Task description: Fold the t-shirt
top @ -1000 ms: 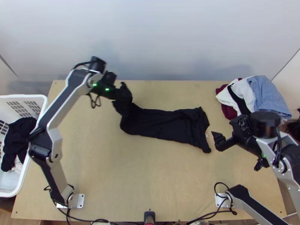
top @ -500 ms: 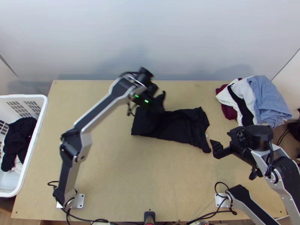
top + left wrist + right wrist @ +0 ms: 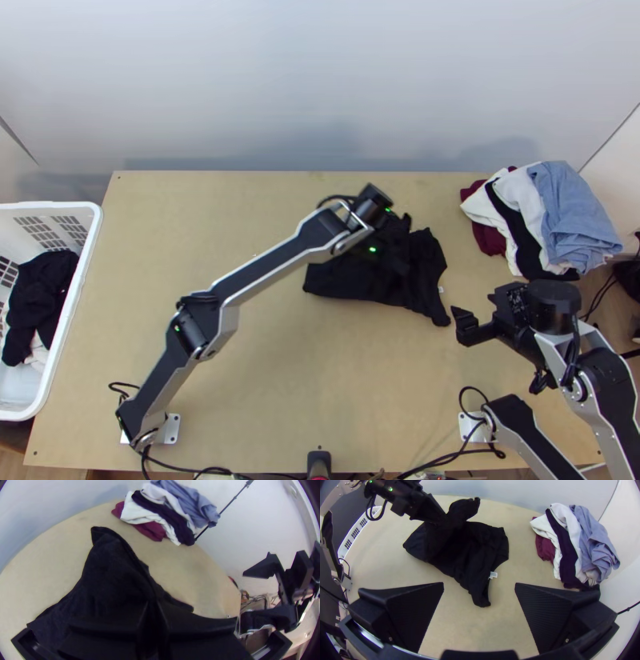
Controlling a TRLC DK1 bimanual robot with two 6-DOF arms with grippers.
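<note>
The black t-shirt [image 3: 352, 282] lies right of the table's middle in the top view, its left end lifted and turned over toward the other end. Above it my left gripper [image 3: 398, 244] is closed on that end; in the left wrist view, the left gripper [image 3: 152, 605] has its two fingers together with dark cloth [image 3: 110, 566] around them. Off the shirt's right end stands my right gripper [image 3: 462, 326], holding nothing. Seen from its own wrist, the right gripper [image 3: 479, 586] is open, fingers wide apart, with the shirt [image 3: 470, 556] and its white tag [image 3: 493, 575] beyond.
A pile of clothes [image 3: 560, 212] in blue, white, black and maroon sits at the table's back right corner. At the left edge stands a white basket [image 3: 94, 232] with dark and white cloth inside. Bare tabletop [image 3: 320, 376] stretches in front of the shirt.
My left gripper has moved right with the shirt's end, carrying it over the rest, so the shirt covers a shorter length. The right gripper has barely shifted, slightly down the picture.
</note>
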